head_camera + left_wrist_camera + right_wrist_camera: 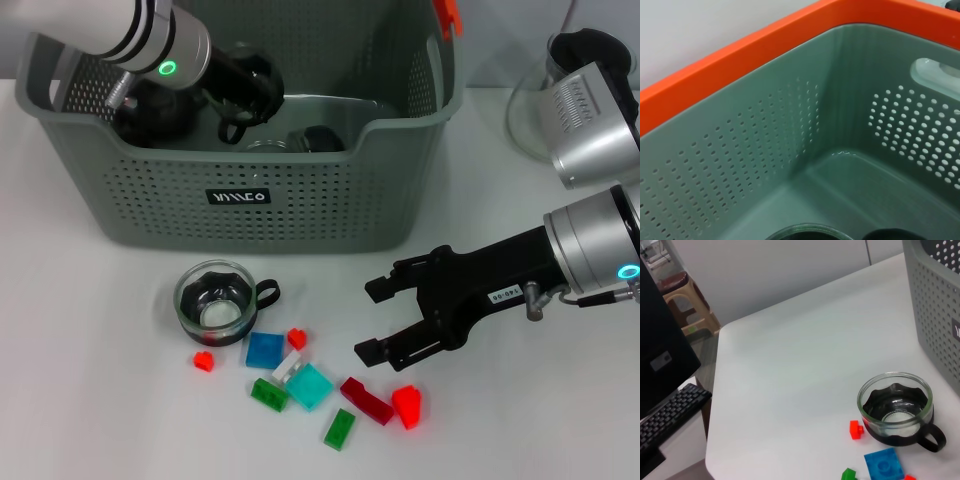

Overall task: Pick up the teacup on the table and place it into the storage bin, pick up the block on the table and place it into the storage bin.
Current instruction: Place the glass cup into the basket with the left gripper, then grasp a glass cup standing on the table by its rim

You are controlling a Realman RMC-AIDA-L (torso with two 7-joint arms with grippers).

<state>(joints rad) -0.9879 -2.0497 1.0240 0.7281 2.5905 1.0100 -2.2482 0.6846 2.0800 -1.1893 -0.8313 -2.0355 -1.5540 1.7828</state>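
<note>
Nearest the robot, blocks [310, 385] are lying scattered on the table [80, 380]. The right gripper [375, 320] is hovering at their 2 o'clock with jaws spread wide, gripping nothing. The teacup [215, 303] is sitting upright at their 11 o'clock, apart from the bin [260, 190] wall. The left gripper [250, 95] is reaching inside the bin; its finger state cannot be determined.

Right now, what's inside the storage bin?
The left gripper reaches down into the storage bin. Beside it sit dark and glass cup-like items, only partly visible. The front wall and the arm hide the rest of the floor.
</note>
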